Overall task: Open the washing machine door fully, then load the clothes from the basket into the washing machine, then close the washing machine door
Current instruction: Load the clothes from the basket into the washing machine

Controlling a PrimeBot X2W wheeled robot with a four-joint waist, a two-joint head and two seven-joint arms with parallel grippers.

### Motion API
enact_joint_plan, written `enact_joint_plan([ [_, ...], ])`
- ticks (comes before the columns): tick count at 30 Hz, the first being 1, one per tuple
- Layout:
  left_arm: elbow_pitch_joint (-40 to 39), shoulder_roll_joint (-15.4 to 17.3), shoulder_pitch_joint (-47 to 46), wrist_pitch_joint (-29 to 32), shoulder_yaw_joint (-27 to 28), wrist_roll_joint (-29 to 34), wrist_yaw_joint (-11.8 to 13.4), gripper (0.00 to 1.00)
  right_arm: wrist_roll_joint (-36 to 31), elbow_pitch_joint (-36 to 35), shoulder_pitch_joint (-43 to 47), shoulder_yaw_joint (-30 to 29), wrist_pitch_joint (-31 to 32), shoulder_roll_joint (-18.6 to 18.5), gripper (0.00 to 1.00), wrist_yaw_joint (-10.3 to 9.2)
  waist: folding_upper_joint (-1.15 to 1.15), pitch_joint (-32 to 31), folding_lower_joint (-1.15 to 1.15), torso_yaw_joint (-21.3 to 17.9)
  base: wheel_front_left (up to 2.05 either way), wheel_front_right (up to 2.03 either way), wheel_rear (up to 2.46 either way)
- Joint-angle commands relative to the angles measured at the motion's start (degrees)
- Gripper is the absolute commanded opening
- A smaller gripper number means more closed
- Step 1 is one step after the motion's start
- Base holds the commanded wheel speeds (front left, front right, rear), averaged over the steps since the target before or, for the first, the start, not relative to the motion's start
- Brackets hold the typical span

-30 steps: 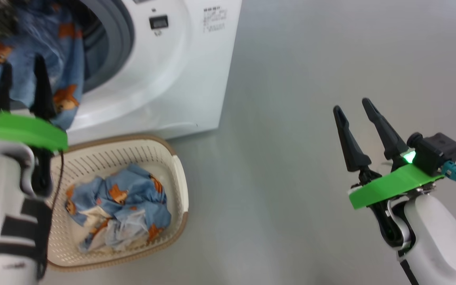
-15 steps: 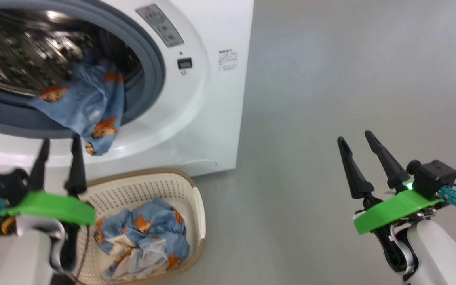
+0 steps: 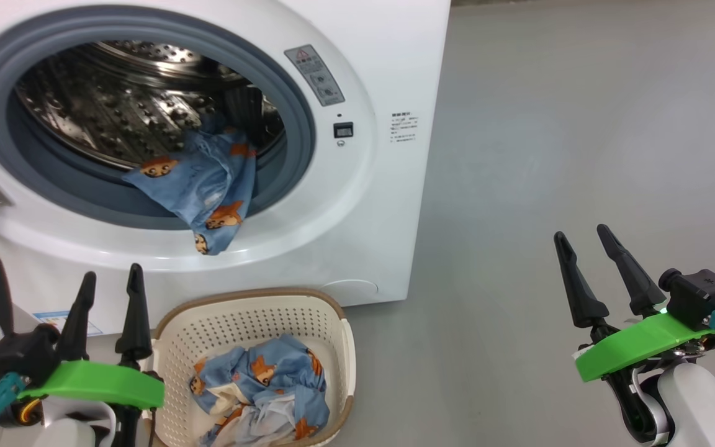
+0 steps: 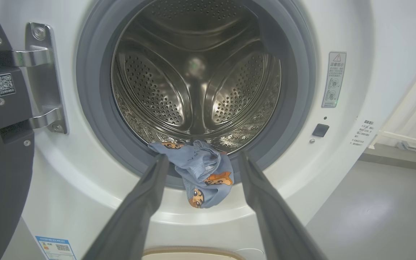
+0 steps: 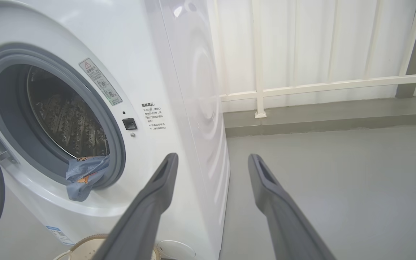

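- At the drum (image 3: 115, 105) mouth, upper left, a piece of the clothes (image 3: 205, 186) now hangs half out; the left gripper (image 3: 112, 273) has let go.
- Right gripper (image 3: 581, 233) idle, spread; basket (image 3: 347, 354) not yet empty.

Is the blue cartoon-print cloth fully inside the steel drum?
No, the light blue printed cloth hangs out over the grey rubber door seal.

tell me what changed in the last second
The left end effector drew back from the drum, open; the cloth now hangs over the seal. The head camera moved too. The right end effector stayed open and idle, the other clothes in the basket.
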Motion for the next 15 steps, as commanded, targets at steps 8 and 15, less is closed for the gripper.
enact_joint_plan([
  [8,-3.8,-0.9,2.0,-0.4,4.3,1.6,-0.1,1.00,-0.1,-2.0,0.5,-0.1,-0.5,-1.0,1.00,0.31,0.00,-0.8,0.00,0.6,0.00,0.00,0.00],
  [15,-4.7,-1.4,2.6,-0.4,4.4,1.8,-0.1,1.00,-0.1,-2.1,0.3,0.3,-0.5,-1.2,1.00,0.31,0.00,-0.6,0.00,0.5,0.00,0.00,0.00],
])
